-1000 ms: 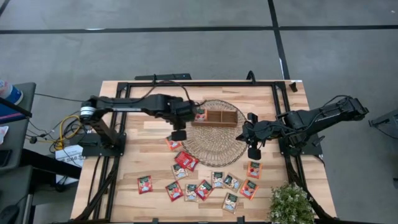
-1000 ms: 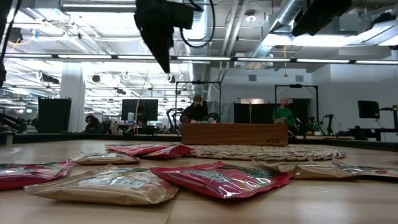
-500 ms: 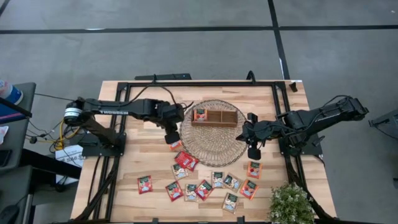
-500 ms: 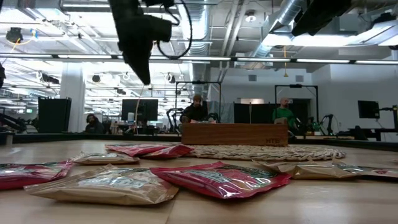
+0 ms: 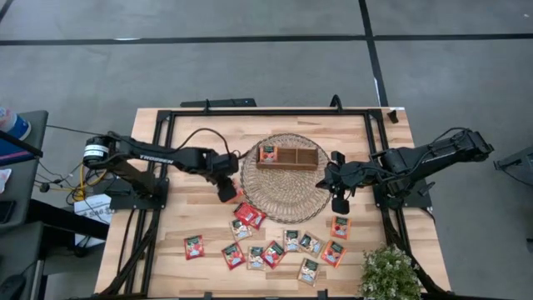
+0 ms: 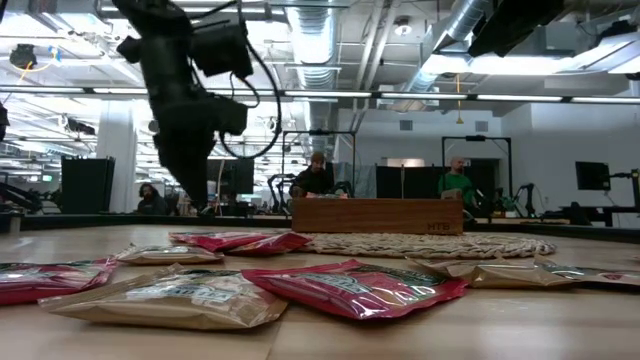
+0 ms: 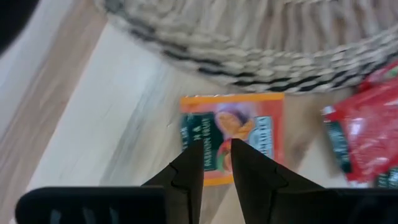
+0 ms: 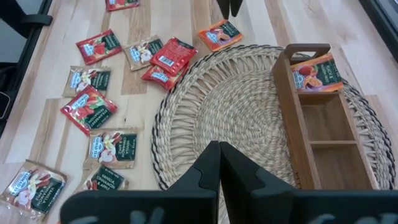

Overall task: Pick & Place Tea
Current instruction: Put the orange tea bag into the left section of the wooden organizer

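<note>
My left gripper (image 7: 216, 149) points steeply down over an orange tea sachet (image 7: 233, 127) that lies flat on the wood by the left rim of the round wicker mat (image 5: 283, 187). Its fingers stand a narrow gap apart with nothing between them. In the high view this gripper (image 5: 226, 192) covers part of that sachet (image 5: 237, 195). Another orange sachet (image 5: 268, 153) lies in the left compartment of the wooden tray (image 5: 293, 165) on the mat. Several more red and beige sachets (image 5: 266, 248) lie flat near the table's near edge. My right gripper (image 5: 340, 204) hangs shut over the mat's right rim.
A potted plant (image 5: 390, 273) stands at the near right corner. Black frame rails (image 5: 166, 150) run along the table's sides and far edge. In the low view, people sit at desks (image 6: 318, 178) in the room beyond the table.
My left gripper has left the tray's left end, gone toward the table's left and near edges, and sunk low toward the orange sachet by the mat's rim, rolling about its own line as it went. The sachets and tray lie as before.
</note>
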{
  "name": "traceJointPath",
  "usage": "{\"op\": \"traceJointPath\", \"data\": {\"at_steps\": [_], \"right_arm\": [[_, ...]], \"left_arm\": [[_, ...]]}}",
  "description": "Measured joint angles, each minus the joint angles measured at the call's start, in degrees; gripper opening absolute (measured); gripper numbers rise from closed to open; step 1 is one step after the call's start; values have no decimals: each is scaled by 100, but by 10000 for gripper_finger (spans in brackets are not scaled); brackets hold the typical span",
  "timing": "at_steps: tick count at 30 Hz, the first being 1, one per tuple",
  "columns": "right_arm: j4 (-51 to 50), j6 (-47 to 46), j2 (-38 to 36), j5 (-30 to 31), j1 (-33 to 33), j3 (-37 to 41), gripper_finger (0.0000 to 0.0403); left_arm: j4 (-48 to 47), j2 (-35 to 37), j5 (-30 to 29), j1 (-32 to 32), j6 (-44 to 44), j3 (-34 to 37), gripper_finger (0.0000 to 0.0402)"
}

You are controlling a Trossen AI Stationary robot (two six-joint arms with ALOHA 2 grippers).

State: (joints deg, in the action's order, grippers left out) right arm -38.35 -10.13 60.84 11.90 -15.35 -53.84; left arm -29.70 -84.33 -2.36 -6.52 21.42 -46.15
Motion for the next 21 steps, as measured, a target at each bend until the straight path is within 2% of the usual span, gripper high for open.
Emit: {"op": "traceJointPath", "data": {"at_steps": [4, 9, 13, 21], "right_arm": [[1, -2, 0, 0, 0, 0, 0], [7, -1, 0, 2, 0, 0, 0], [31, -1, 0, 4, 0, 0, 0], [31, -1, 0, 4, 0, 0, 0]], "left_arm": [[25, 0, -48, -2, 174, 89, 73], [19, 0, 314, 0, 414, 89, 73], [-16, -79, 386, 0, 520, 89, 73], [-11, -624, 333, -81, 469, 89, 73]]}}
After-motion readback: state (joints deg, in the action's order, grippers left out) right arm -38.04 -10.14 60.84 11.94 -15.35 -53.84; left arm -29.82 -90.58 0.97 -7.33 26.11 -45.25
